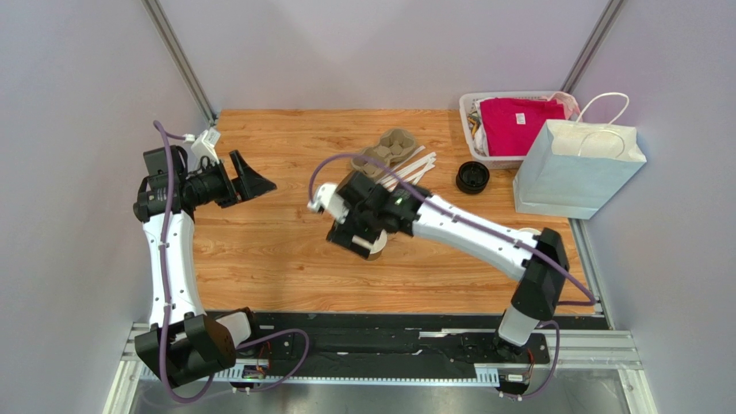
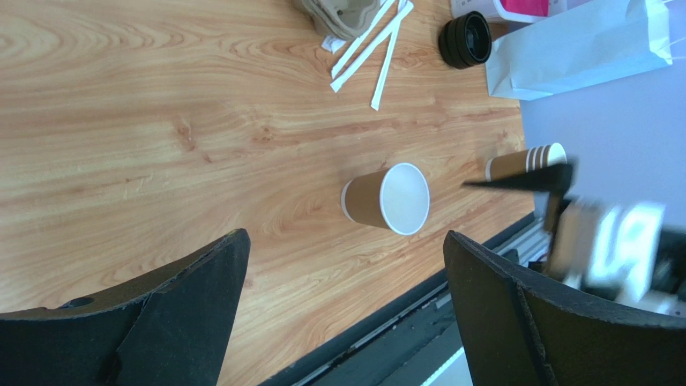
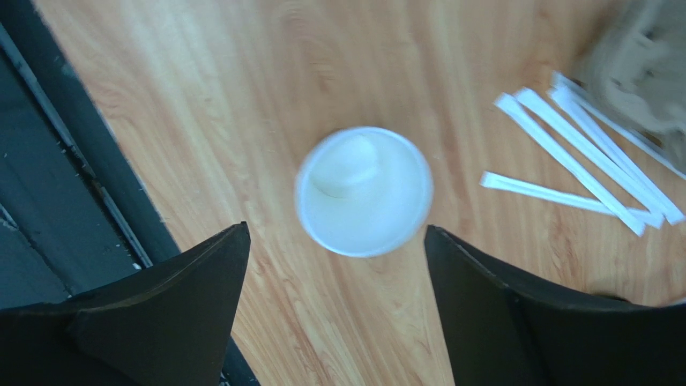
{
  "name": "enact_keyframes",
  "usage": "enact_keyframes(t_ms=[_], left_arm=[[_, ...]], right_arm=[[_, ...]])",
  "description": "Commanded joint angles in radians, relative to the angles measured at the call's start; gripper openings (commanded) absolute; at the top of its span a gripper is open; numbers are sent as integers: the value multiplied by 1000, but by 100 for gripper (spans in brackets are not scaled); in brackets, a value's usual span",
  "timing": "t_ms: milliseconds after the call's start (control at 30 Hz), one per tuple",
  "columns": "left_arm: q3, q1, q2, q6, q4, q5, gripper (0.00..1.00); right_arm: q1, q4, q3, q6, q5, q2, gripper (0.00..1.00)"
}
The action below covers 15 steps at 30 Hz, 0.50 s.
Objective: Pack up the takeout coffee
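No cup with a black lid is in view. A lidless brown paper cup with a white inside point(image 2: 386, 199) stands upright on the wooden table point(image 1: 276, 250). From above it shows as a white circle point(image 3: 362, 191). My right gripper point(image 1: 358, 231) hangs open above this cup, its tips point(image 3: 336, 229) wide apart and empty. The cup peeks out under it point(image 1: 378, 249). My left gripper point(image 1: 250, 181) is open and empty over the table's left side point(image 2: 346, 235). A stack of loose black lids point(image 1: 472, 177) lies at the back right point(image 2: 465, 39).
A white paper bag point(image 1: 579, 168) stands at the right edge, with a white basket of pink cloth point(image 1: 514, 121) behind it. A cardboard cup carrier point(image 1: 389, 148) and white wrapped sticks point(image 3: 580, 165) lie at the back middle. A stack of lidless cups point(image 2: 527, 161) lies near the right arm.
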<state>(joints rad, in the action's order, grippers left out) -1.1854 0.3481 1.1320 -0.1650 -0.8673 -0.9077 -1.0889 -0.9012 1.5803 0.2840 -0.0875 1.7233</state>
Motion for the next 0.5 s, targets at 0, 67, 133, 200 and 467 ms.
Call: enact_keyframes(t_ms=[0, 67, 133, 200, 467], left_arm=[[-74, -30, -46, 77, 92, 22, 99], [-89, -87, -63, 104, 106, 77, 99], [-92, -157, -77, 128, 137, 114, 99], [-89, -198, -81, 133, 166, 162, 99], [-80, -296, -49, 79, 237, 184, 99]], right_arm=[[260, -123, 98, -6, 138, -106, 82], [411, -175, 115, -11, 192, -114, 79], [499, -208, 119, -6, 212, -122, 73], [590, -215, 98, 33, 190, -125, 66], [800, -177, 23, 124, 150, -38, 50]])
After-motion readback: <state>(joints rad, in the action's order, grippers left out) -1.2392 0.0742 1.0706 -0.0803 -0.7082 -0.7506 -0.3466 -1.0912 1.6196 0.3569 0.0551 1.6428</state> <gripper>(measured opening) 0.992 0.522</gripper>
